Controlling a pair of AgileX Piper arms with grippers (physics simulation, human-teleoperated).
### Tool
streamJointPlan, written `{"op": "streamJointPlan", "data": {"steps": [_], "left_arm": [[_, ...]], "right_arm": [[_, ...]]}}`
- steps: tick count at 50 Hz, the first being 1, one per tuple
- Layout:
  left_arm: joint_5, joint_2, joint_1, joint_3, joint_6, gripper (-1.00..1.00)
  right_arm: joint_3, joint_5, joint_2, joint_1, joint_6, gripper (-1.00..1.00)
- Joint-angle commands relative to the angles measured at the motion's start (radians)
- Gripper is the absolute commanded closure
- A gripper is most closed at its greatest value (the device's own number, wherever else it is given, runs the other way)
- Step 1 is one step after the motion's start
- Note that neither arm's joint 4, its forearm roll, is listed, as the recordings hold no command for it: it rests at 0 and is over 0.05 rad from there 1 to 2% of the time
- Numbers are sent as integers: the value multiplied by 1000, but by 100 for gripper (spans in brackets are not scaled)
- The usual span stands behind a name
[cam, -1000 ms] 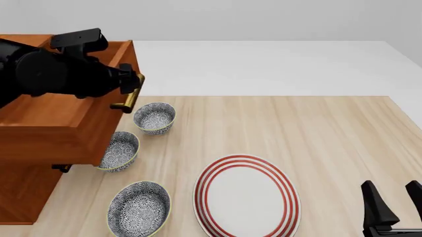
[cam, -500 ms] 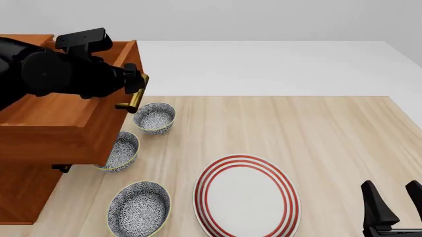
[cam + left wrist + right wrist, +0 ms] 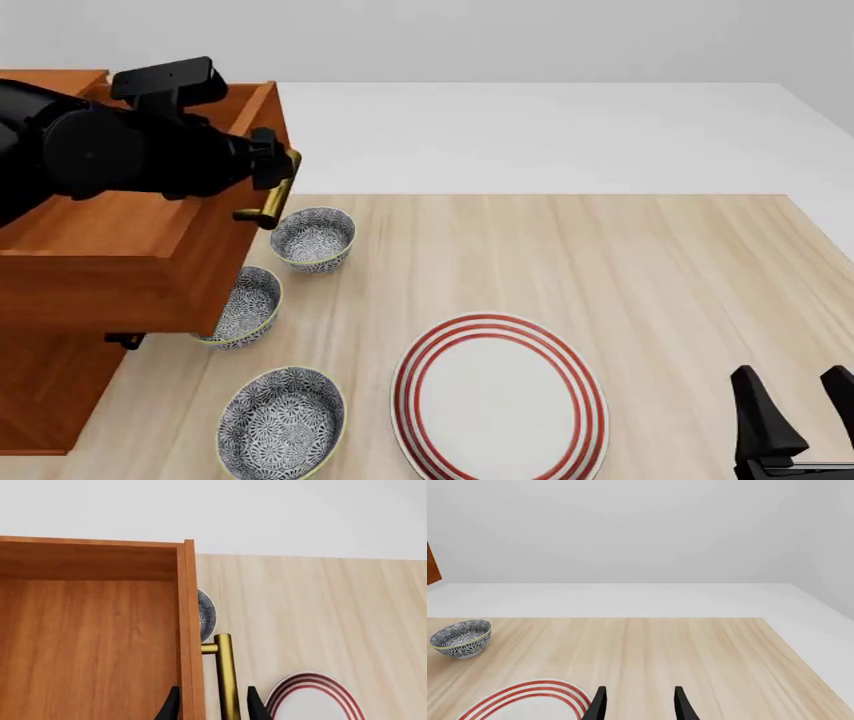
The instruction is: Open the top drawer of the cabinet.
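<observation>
Straddling the brass bar handle (image 3: 225, 675) with left gripper (image 3: 212, 706) fingers apart, not clamped. Top drawer (image 3: 127, 250) pulled out from cabinet (image 3: 47, 385), overhanging bowls. Likely rigid, smooth-sliding; best gripped mid-handle. Right gripper (image 3: 639, 703) spread, idle.
</observation>
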Motion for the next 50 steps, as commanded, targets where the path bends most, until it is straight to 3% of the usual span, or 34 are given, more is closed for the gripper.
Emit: {"op": "streamJointPlan", "data": {"steps": [1,36,50], "left_arm": [[19,53,-78,118,3,-100],[72,18,-78,30,18,-100],[110,10,-67,-45,45,-100]], "right_arm": [[0,0,0,0,0,-100],[0,0,0,0,0,-100],[0,0,0,0,0,-100]]}}
